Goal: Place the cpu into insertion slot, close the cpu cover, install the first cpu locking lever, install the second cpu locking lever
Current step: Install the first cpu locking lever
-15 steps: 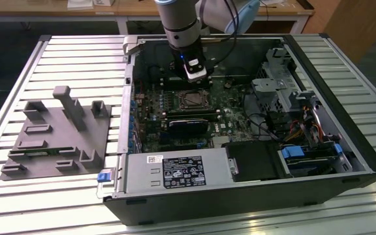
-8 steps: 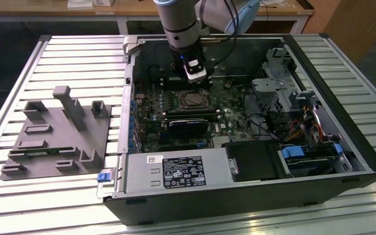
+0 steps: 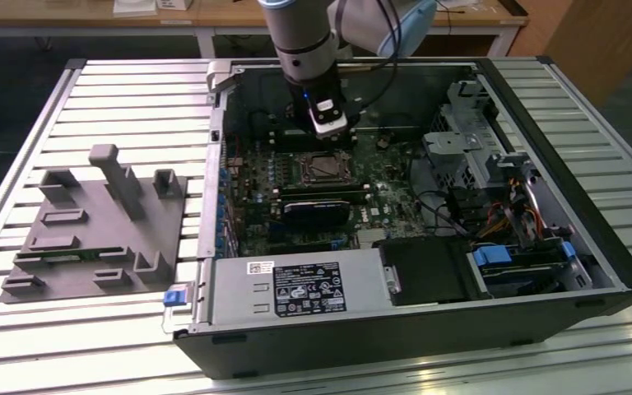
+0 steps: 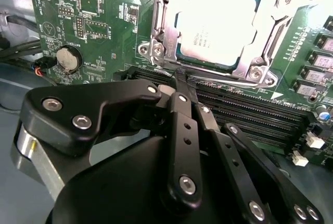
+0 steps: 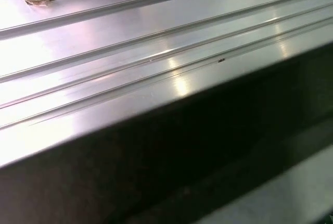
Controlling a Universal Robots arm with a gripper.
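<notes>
Risk: gripper (image 4: pixel 180 76), closed with nothing seen between its tips, sits just beside the cpu cover (image 4: pixel 270 37) edge nearest the memory slots (image 4: pixel 244 112); a sideways slip could gouge the board (image 4: pixel 99 21).

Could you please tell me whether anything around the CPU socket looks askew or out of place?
Nothing stands out. In the second wrist view the cpu sits flat and square in the window of the cpu cover, which lies level, with the shut gripper at its edge.

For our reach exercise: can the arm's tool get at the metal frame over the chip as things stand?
Probably yes: the tool hangs right beside the frame, at its edge, with nothing between them.
</notes>
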